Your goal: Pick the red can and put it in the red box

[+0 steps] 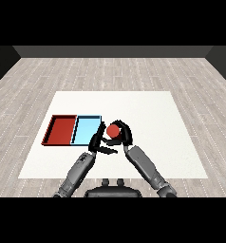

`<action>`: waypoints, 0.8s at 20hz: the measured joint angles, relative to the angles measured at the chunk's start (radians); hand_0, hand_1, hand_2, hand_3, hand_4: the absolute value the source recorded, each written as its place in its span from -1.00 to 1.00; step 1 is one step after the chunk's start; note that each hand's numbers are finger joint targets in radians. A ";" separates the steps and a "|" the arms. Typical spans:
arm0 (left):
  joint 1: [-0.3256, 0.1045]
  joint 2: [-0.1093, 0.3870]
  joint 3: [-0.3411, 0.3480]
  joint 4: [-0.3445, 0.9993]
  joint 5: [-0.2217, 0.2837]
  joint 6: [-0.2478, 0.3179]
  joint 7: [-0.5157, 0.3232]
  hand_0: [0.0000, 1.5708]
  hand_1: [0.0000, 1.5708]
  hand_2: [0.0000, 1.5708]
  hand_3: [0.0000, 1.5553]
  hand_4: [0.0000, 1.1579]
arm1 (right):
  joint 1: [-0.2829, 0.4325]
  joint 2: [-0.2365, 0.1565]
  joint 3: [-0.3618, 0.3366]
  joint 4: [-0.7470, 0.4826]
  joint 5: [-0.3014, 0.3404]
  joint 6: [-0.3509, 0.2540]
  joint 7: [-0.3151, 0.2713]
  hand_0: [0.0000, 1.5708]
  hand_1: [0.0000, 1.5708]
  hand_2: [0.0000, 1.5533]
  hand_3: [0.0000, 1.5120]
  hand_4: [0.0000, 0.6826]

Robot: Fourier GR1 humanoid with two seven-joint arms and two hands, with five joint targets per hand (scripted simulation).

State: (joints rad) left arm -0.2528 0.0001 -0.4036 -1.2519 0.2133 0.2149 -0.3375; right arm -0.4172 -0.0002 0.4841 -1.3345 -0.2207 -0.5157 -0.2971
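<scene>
1. Nearest to the viewer, the two grey forearms come in from the lower corners and meet near the middle of the white table (148, 109).
2. The right hand (124, 133) has its fingers and thumb curled round the red can (113, 131). Only the round red top of the can shows between the black fingers. I cannot tell whether the can stands on the table or is already lifted a little.
3. The left hand (97, 142) is just beside the right hand, on its left side and a bit nearer to the body. Its fingers seem to stretch toward the can, but whether they are spread or curled, and whether they touch the can, I cannot tell.
4. Just beyond the left hand, and to the left of the can, lies the light blue tray (86, 129). It looks close to the left hand.
5. Further to the left, touching the blue tray side by side, lies the red tray (61, 129). Nothing is seen inside it.
6. In my judgement the step in hand is the grasp, or the very start of the carry: the can is held but not yet delivered.
7. The next move asks the right hand to bring the can to the left hand and pass it over, so that the left hand can take it to the red tray. The left hand should stay and close round the can to take it from the right hand.
</scene>
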 measured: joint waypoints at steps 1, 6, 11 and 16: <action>-0.019 0.000 0.006 0.023 0.008 -0.007 -0.005 -1.00 -1.00 -1.00 -1.00 -1.00 | -0.003 0.000 0.006 0.006 -0.007 0.001 -0.003 0.85 0.85 0.85 0.82 0.83; -0.033 0.000 -0.001 0.036 0.042 -0.021 -0.012 -1.00 -1.00 -1.00 -1.00 -1.00 | -0.031 0.000 0.034 0.028 -0.049 -0.016 -0.020 0.89 0.89 0.85 0.82 0.82; -0.058 0.000 -0.050 0.040 0.073 0.017 -0.014 -1.00 -1.00 -1.00 -1.00 -1.00 | -0.076 0.000 0.061 0.049 -0.095 -0.042 -0.025 0.91 0.91 0.87 0.82 0.81; -0.079 0.004 -0.066 0.036 0.091 0.035 -0.013 -1.00 -1.00 -1.00 -1.00 -0.90 | -0.090 0.000 0.105 0.079 -0.127 -0.062 -0.054 0.88 0.88 0.88 0.81 0.86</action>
State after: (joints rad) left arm -0.3321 0.0040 -0.4691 -1.2154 0.3043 0.2499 -0.3501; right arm -0.5076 -0.0006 0.5887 -1.2557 -0.3478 -0.5774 -0.3512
